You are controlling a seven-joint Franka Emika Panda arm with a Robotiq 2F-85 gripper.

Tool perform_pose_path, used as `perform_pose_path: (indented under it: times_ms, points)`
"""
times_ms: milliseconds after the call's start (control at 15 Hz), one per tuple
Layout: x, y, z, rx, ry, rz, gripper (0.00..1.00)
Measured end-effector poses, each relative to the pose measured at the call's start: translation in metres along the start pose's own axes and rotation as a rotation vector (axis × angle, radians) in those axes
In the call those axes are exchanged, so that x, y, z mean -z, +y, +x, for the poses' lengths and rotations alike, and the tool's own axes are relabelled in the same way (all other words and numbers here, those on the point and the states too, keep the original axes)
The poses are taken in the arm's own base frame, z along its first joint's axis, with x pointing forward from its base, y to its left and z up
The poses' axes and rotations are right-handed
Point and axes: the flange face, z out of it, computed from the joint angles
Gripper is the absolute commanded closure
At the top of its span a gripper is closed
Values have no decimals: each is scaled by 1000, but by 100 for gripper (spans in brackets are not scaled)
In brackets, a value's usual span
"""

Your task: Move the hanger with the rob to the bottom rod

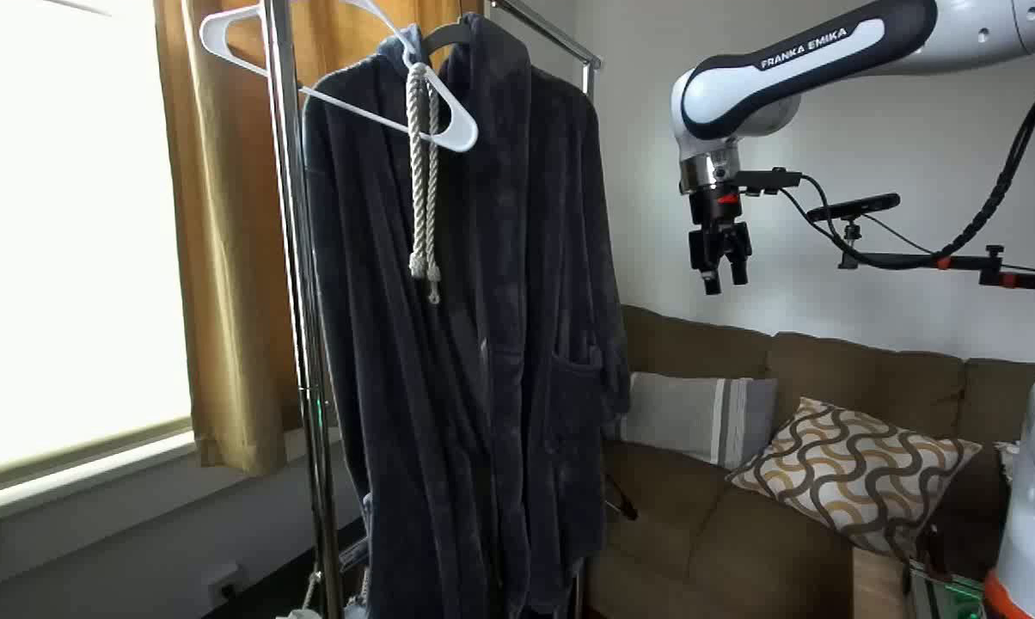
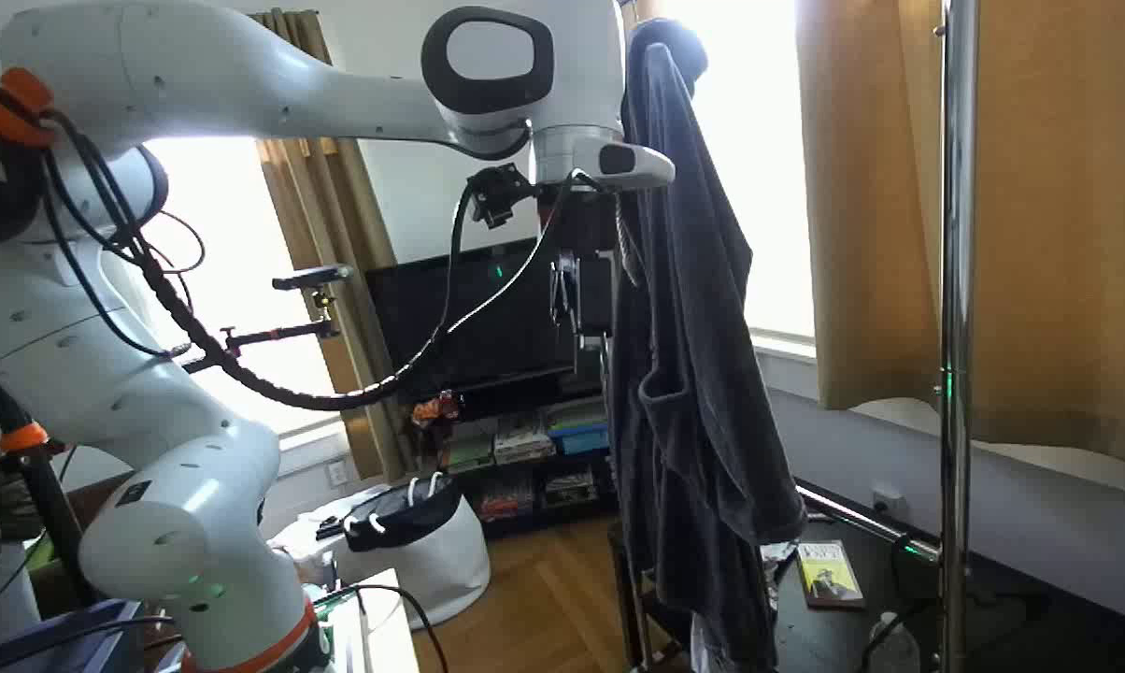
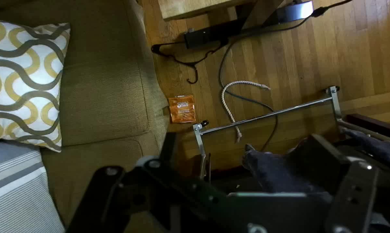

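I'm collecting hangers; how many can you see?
3 for certain: white hanger in front of the robe, dark hanger in its collar, black hanger on the floor. Others may be hidden.

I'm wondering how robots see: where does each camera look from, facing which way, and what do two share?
In an exterior view: standing apart from the arm, facing the robe and sofa; arm and open gripper at picture right.
In an exterior view: likewise apart, facing the television; arm fills picture left.
Wrist view: at the arm's end, looking down at the floor; gripper's fingers low in the picture.
Both exterior views share the robe and arm.
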Motion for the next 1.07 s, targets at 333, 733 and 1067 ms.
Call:
perform_pose_path:
  times_ms: [333, 733, 1067]
  points:
    - [1, -2, 1, 0, 3, -1, 0]
    - [69, -94, -1, 57, 159, 47, 0]
    - [174, -158, -34, -21, 359, 222, 0]
